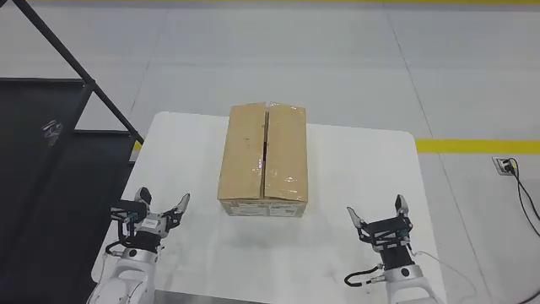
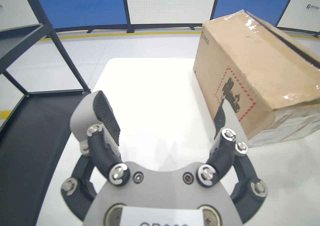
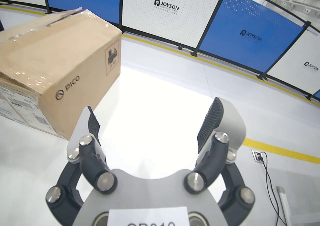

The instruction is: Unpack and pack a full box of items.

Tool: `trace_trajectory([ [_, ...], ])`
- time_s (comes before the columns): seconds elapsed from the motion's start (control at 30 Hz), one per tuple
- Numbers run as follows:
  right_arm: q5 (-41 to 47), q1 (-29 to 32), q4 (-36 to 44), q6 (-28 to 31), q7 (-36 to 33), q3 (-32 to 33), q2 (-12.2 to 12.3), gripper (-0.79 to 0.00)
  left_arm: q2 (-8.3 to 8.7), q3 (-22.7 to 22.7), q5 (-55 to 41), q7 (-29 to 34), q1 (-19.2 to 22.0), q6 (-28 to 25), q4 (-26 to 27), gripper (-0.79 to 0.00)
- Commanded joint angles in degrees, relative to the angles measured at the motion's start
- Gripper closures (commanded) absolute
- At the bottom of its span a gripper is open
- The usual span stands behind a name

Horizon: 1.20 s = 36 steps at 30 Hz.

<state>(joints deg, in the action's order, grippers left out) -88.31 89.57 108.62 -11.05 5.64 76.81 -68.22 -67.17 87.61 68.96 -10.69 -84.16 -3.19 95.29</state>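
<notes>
A brown cardboard box [image 1: 263,160] stands in the middle of the white table [image 1: 354,177], its two top flaps closed with a dark seam between them and shiny tape across. My left gripper [image 1: 163,203] hovers open over the table's near left corner, with the box [image 2: 252,67] a short way off to its side. Near the front right corner my right gripper [image 1: 377,214] is open too, nothing between its fingers, and the box [image 3: 57,62] lies beside it. Both grippers [image 2: 160,109] [image 3: 153,118] are apart from the box.
A black metal shelf frame [image 1: 59,135] stands against the table's left side, its lower tray [image 2: 30,117] level with the table edge. A floor socket with a cable [image 1: 504,166] lies right of the table. Bare table surface surrounds the box.
</notes>
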Motion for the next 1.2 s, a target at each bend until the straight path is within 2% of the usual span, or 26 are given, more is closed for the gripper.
trace_trajectory([
  [0.0, 0.1, 0.1, 0.0, 0.1, 0.0, 0.1, 0.0, -0.785, 0.01, 0.1, 0.0, 0.0, -0.1, 0.0, 0.0, -0.785],
  [0.27, 0.1, 0.1, 0.0, 0.1, 0.0, 0.1, 0.0, -0.785, 0.01, 0.1, 0.0, 0.0, -0.1, 0.0, 0.0, -0.785],
  [0.37, 2.1, 0.0, 0.7, 3.0, 2.5, -0.9, -0.1, -0.785, -0.05, -0.4, 0.1, 0.6, 0.5, -0.7, 0.0, -0.785],
  [0.5, 1.3, -0.6, 0.9, 5.6, 6.5, -1.8, -0.2, -0.785, -0.34, -2.5, 2.7, 1.5, 3.9, 0.4, -2.5, -0.785],
  [0.8, 2.1, -0.2, -0.2, 12.5, 11.4, -1.4, -0.1, -0.785, -1.69, -8.5, 1.6, 0.9, 11.6, 0.4, -11.7, -0.785],
  [0.93, 1.4, 0.6, -0.1, 13.4, 12.4, -1.0, -0.1, -0.785, -2.22, -10.7, 1.4, 1.0, 13.6, -0.1, -14.1, -0.785],
  [1.17, 0.3, 1.4, -0.3, 14.4, 12.6, -0.8, -0.1, -0.785, -2.73, -13.6, 3.4, 1.2, 14.9, -1.9, -14.7, -0.785],
])
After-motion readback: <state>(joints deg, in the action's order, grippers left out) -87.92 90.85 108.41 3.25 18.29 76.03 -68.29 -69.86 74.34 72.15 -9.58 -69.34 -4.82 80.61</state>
